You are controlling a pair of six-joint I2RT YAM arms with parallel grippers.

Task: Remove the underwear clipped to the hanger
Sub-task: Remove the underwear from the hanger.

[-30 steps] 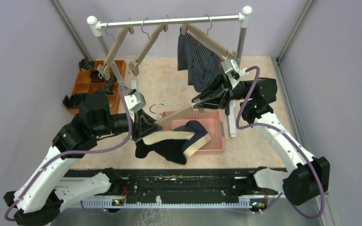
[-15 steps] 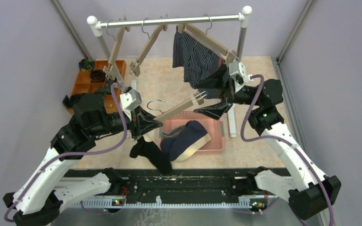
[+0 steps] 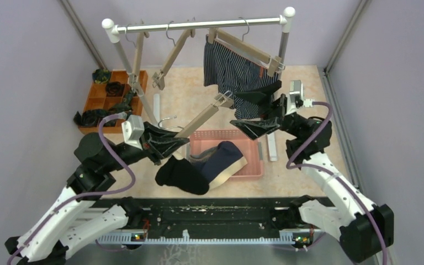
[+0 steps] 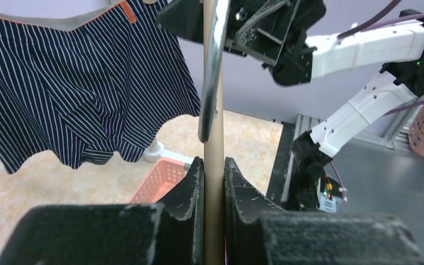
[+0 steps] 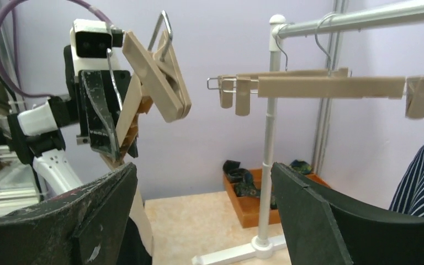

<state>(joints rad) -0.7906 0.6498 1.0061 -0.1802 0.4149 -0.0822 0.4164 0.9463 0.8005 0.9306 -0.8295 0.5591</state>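
The left claw (image 4: pixel 214 172) is pinching the bar of a wooden hanger (image 3: pixel 201 118), with both fingers pressed flat against the wood, and is holding it slanted above the counter (image 3: pixel 187 99). The right claw (image 3: pixel 242 109) is spread wide, just right of the far end of the hanger. The clip (image 5: pixel 164 83) at that end is showing bare, with no cloth in it.

The black underwear (image 3: pixel 182 174) is drooping below the left claw, at the near left corner of the pink basket (image 3: pixel 237 133). I cannot tell whether the near clip is gripping it, because the claw and the cloth are hiding that end. The navy underwear (image 3: pixel 223 154) is lying inside the basket. The striped underwear (image 3: pixel 232 72) is hanging clipped on the rail (image 3: pixel 199 25), far from me.

To my judgement, the robot is working on freeing the black pair. The next move is asking the right claw to take the far end and keep the hanger steady, while the left one is letting go to reach the near clip and squeeze it open, so the cloth is falling into the basket and not beside it. After that, only the striped pair is remaining.
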